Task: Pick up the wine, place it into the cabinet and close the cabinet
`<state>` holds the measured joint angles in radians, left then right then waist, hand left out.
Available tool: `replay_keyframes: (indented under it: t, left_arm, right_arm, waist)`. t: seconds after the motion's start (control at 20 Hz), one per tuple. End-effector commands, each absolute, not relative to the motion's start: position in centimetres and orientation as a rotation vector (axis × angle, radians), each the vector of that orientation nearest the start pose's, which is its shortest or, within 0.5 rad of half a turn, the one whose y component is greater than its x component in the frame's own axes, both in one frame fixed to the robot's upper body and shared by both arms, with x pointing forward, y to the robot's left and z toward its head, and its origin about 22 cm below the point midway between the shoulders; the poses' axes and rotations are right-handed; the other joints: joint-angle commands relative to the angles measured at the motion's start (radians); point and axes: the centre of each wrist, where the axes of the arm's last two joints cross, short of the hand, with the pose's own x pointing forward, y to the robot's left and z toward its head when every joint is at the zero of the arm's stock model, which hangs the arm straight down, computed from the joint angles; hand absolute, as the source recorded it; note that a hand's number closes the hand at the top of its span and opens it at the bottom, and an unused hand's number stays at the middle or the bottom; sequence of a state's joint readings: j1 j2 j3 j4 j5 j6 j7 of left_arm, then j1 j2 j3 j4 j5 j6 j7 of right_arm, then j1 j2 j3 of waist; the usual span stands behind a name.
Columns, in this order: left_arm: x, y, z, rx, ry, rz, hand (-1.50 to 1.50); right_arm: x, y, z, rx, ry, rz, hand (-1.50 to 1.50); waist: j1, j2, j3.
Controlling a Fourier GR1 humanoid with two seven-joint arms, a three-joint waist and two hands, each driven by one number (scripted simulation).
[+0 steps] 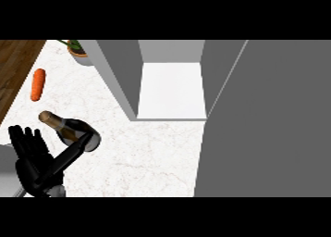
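1. As far as the head view lets me judge, the left hand (33, 162) is released. Its fingers (25, 139) stand straight and spread, closed on nothing, and only the thumb (74, 152) stretches right to touch the bottle's side.
2. The wine (72, 132) is on the white table (148, 157), just beside that hand, with its neck toward the upper left. I cannot tell whether it stands upright or leans.
3. Past it to the right is the cabinet (169, 88), with its door (271, 120) swung wide open. The wine is well apart from the opening.
4. My right hand does not show.
5. Farther off, a carrot (37, 84) and a potted plant (79, 50) sit near the table's far left. Neither is part of the job.
6. My reading is that the grasp is only just being set up. Lifting the wine, placing it inside and shutting the door are all left to do.
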<state>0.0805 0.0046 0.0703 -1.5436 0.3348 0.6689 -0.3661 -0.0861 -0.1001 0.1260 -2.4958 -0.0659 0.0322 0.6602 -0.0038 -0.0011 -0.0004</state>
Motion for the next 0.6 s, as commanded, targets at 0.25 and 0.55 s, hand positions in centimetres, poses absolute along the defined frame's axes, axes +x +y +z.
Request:
replay_keyframes:
  t: [0.25, 0.55]
  left_arm:
    - [21.8, 25.5, -5.0, 0.531, -1.616, 0.778, -1.5]
    - [22.5, 25.3, -6.6, 0.509, -1.616, 0.773, -1.5]
  right_arm:
    - [12.4, -21.6, 21.6, 0.193, -1.959, 0.237, -1.5]
    - [11.1, -21.2, 21.6, 0.223, -1.956, 0.252, -1.5]
  waist:
    - [0.001, 0.0, 0.0]
    - [-0.004, 0.0, 0.0]
